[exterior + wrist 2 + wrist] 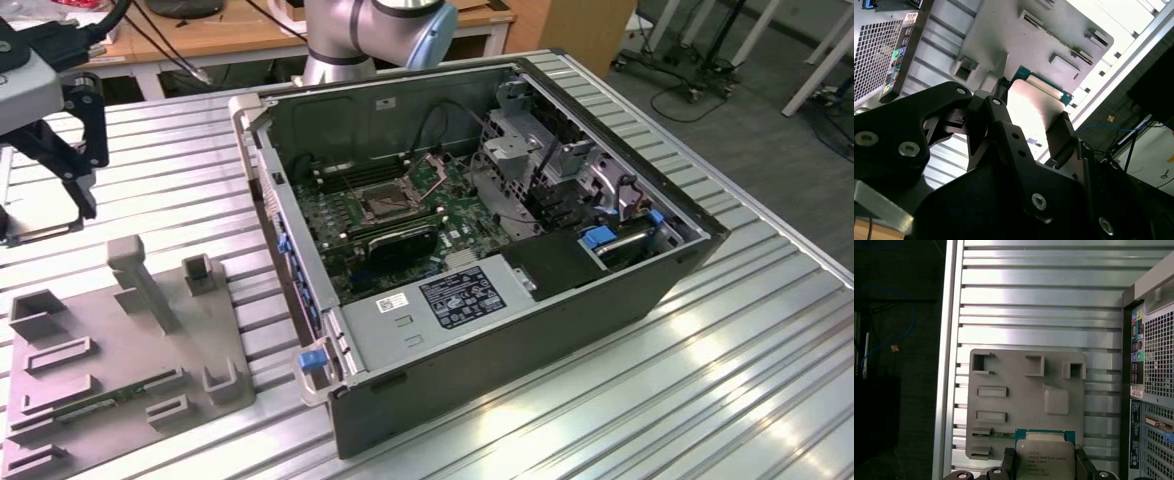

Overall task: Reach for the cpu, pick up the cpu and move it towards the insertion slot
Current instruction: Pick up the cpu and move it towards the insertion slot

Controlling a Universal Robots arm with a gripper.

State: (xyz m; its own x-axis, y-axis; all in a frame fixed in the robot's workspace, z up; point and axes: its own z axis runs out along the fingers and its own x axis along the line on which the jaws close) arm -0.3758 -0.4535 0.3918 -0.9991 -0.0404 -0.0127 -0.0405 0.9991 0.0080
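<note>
In both wrist views my gripper (1045,456) (1031,102) is shut on the cpu (1045,460) (1035,107), a flat square chip with a pale metal face and a green rim, one black finger (1008,462) on each side. The chip hangs above the grey fixture board (1019,405). In the exterior view the gripper (47,215) is at the far left, well above the table and outside the open computer case (534,300). The insertion slot (378,203), a square socket with a shiny frame and dark centre, sits on the motherboard inside the case, to the exterior view's right of the gripper.
The grey fixture board (120,350) carries several raised holders and a thin green circuit strip (100,405). The case's near wall (274,200) stands between gripper and socket. Drive cages and cables (547,170) crowd the case's right half. The table's ribbed metal top (747,360) ends near the board.
</note>
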